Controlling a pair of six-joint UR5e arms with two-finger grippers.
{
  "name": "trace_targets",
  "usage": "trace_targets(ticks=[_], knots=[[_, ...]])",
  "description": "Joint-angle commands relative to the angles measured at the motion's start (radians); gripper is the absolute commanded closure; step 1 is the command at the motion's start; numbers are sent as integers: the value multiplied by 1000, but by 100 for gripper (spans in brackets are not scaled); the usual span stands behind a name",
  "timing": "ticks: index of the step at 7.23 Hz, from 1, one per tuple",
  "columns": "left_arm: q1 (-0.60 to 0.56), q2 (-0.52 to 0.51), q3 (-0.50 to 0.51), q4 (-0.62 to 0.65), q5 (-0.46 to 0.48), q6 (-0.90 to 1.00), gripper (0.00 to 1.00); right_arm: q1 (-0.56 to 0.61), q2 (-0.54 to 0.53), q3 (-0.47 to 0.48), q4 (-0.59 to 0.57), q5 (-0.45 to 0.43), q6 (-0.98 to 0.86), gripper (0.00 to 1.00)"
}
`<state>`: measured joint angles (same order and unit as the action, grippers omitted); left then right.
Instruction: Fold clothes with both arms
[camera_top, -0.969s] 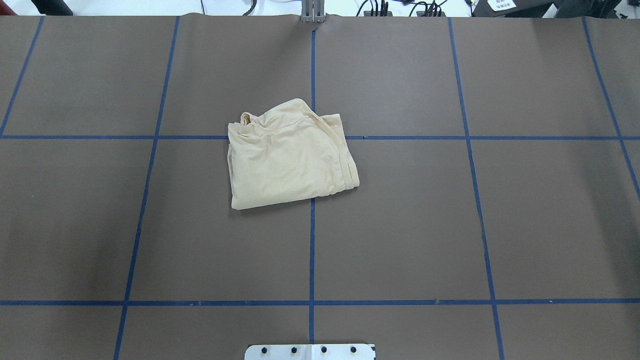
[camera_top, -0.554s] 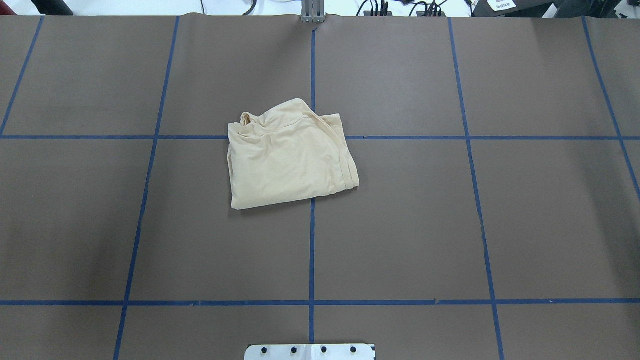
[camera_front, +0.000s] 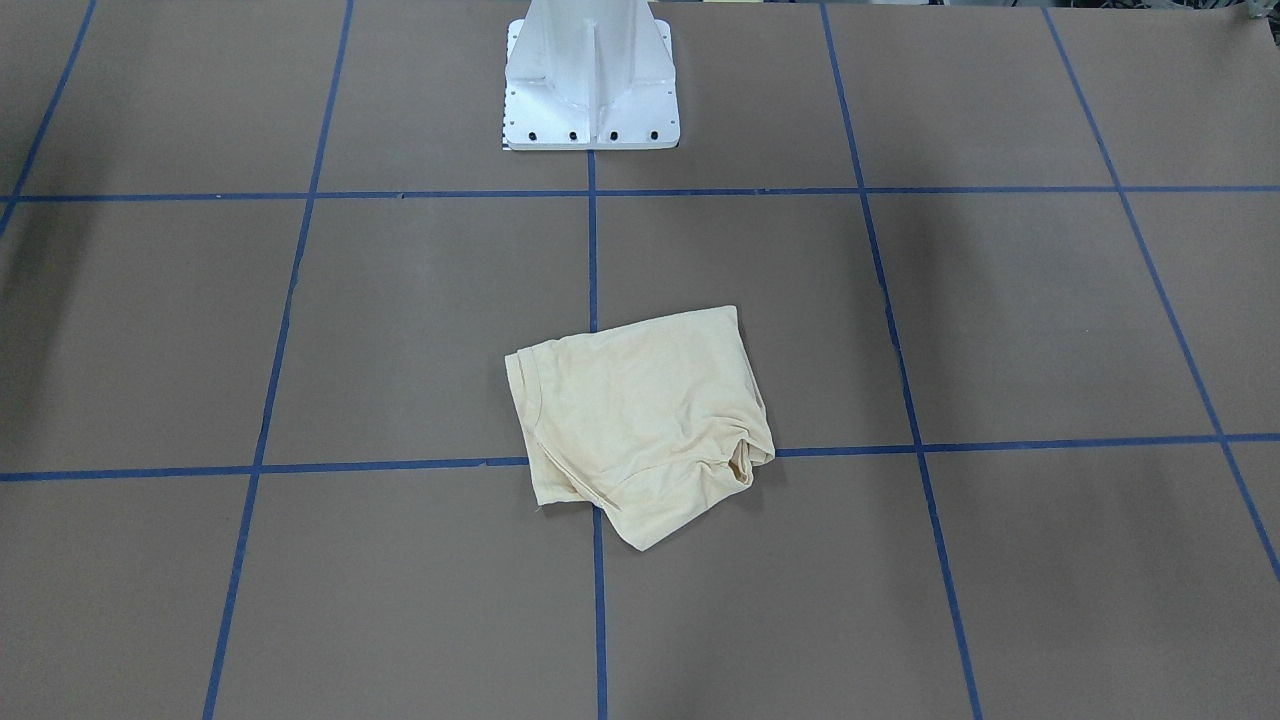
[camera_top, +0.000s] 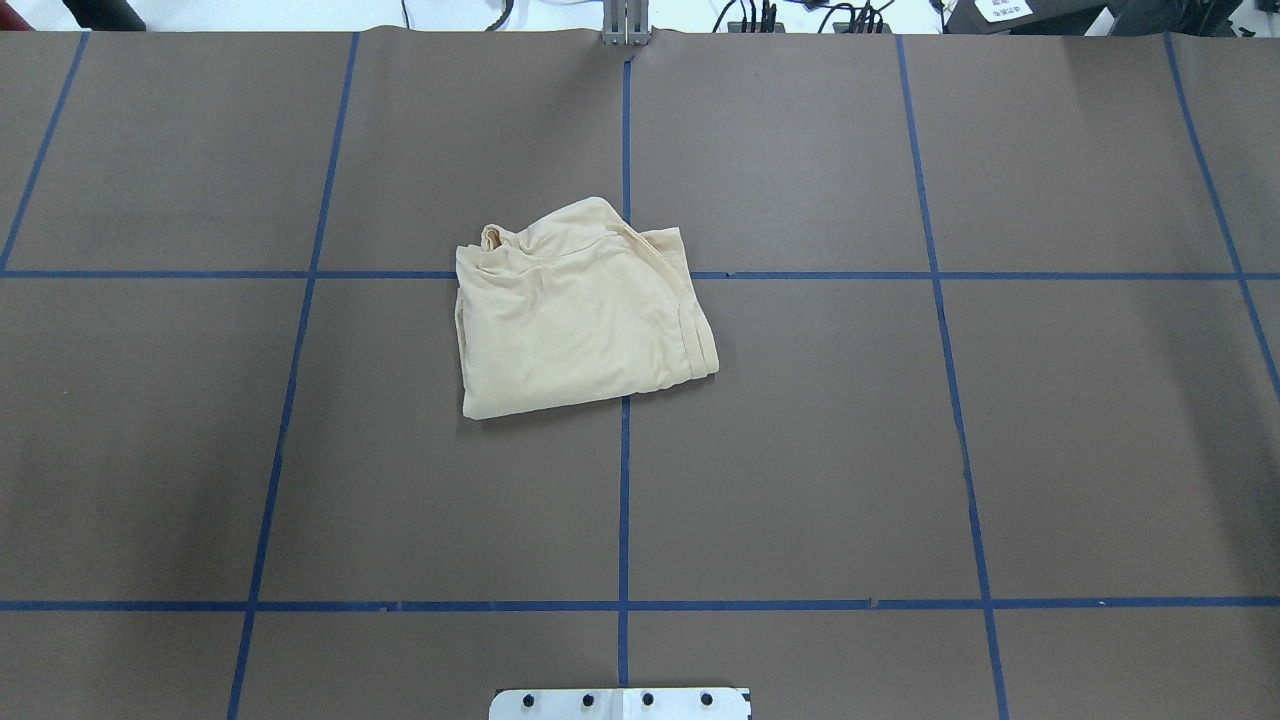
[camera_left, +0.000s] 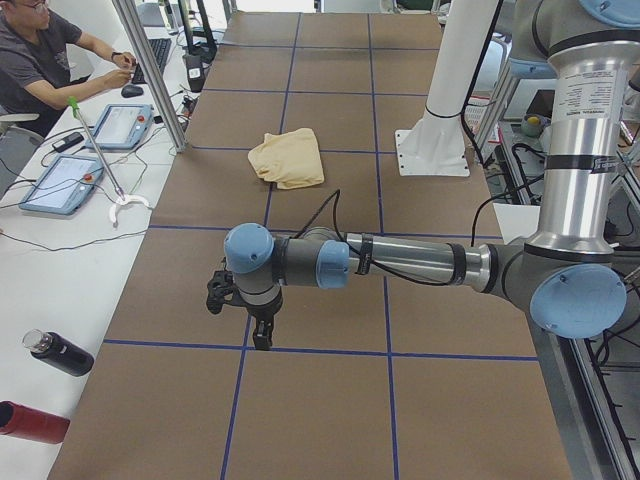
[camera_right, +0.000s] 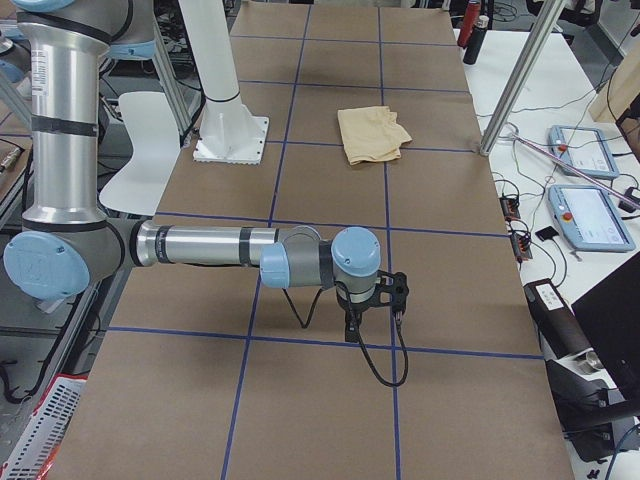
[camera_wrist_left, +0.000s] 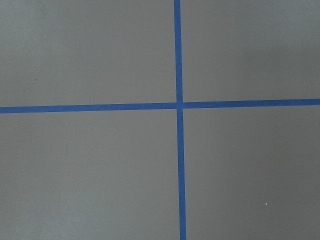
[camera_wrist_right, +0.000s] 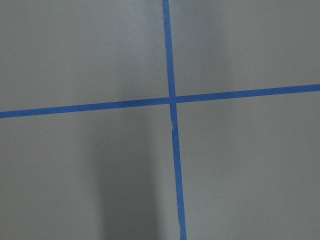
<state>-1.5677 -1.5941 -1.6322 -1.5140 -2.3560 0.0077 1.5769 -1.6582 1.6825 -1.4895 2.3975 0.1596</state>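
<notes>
The clothes (camera_top: 580, 310) lie as one folded cream-yellow bundle near the middle of the table, plain side up, with a bunched collar at the far left corner. The bundle also shows in the front-facing view (camera_front: 640, 420) and in both side views (camera_left: 288, 158) (camera_right: 372, 133). Nothing holds it. My left gripper (camera_left: 262, 338) points down over the table's left end, far from the clothes. Over the right end, my right gripper (camera_right: 352, 330) also points down. Both show only in the side views, so I cannot tell whether they are open or shut. The wrist views show only the table cover.
A brown cover (camera_top: 800, 450) with blue tape lines (camera_top: 623, 500) spans the table. The white pedestal (camera_front: 590, 80) stands at the robot's edge. Beside the far edge runs a white bench with touch tablets (camera_left: 62, 183), bottles (camera_left: 58, 353) and a seated person (camera_left: 40, 60).
</notes>
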Motion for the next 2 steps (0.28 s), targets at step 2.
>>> trace_targets(ticks=[2], knots=[[0, 0, 5, -3, 0, 0, 0, 0, -2, -1, 0, 0, 0, 0]])
